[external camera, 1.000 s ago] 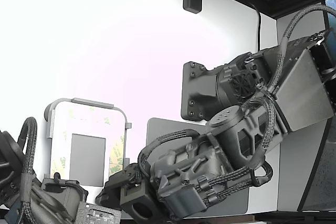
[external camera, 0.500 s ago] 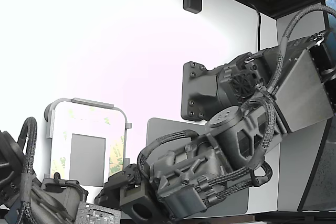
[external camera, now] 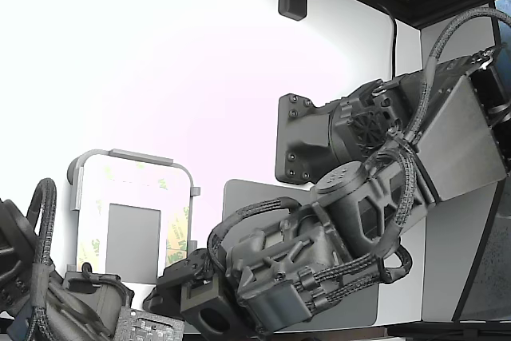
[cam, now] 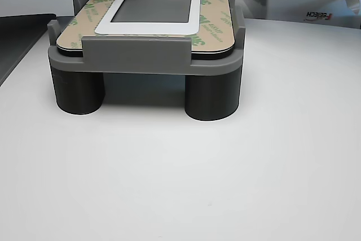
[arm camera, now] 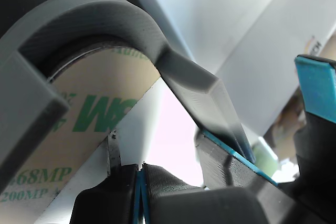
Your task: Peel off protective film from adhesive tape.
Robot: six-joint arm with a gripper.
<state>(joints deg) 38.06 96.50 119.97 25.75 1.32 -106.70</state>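
Note:
The protective film (arm camera: 79,124), pale yellow with green 3M print, lies flat on the panel inside the grey frame (arm camera: 94,19). It borders the white panel (cam: 107,26) on the film (cam: 211,21) strips. The adhesive tape is covered by the film and does not show on its own. My gripper (arm camera: 140,182) sits at the film's edge by the frame's rounded corner, its blue pads pressed together. No film shows between them. In the exterior view my gripper (external camera: 177,281) is at the near right corner of the frame (external camera: 132,155), by the film (external camera: 177,237).
A second arm (external camera: 48,293) crowds the exterior view's lower left, next to the frame. Another pair of blue-padded fingers (arm camera: 315,87) stands apart close beside my gripper. A large grey mat (external camera: 255,197) lies under my arm. A cardboard box (cam: 316,4) sits behind the frame.
My arm has crept slightly down and toward the exterior view's left. The frame, the film and the second arm have not moved.

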